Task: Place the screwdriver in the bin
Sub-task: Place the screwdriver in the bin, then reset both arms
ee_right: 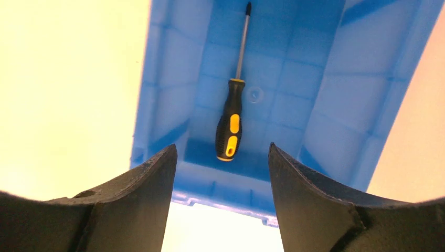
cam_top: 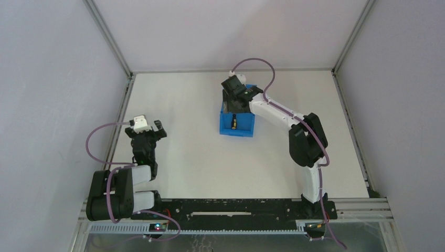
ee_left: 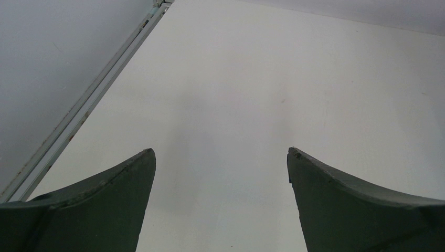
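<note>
The blue bin (cam_top: 248, 127) stands at the table's far middle. The black and yellow screwdriver (cam_top: 234, 122) lies flat on its floor. In the right wrist view the screwdriver (ee_right: 231, 125) lies lengthwise inside the bin (ee_right: 336, 100), handle toward me and shaft pointing away. My right gripper (ee_right: 221, 152) is open and empty above the bin's far end (cam_top: 234, 96), with nothing between its jaws. My left gripper (cam_top: 149, 129) is open and empty over bare table at the left, also in the left wrist view (ee_left: 221, 152).
Metal frame rails (cam_top: 119, 113) and grey walls bound the white table on the left, back and right. A black rail (cam_top: 231, 207) with the arm bases runs along the near edge.
</note>
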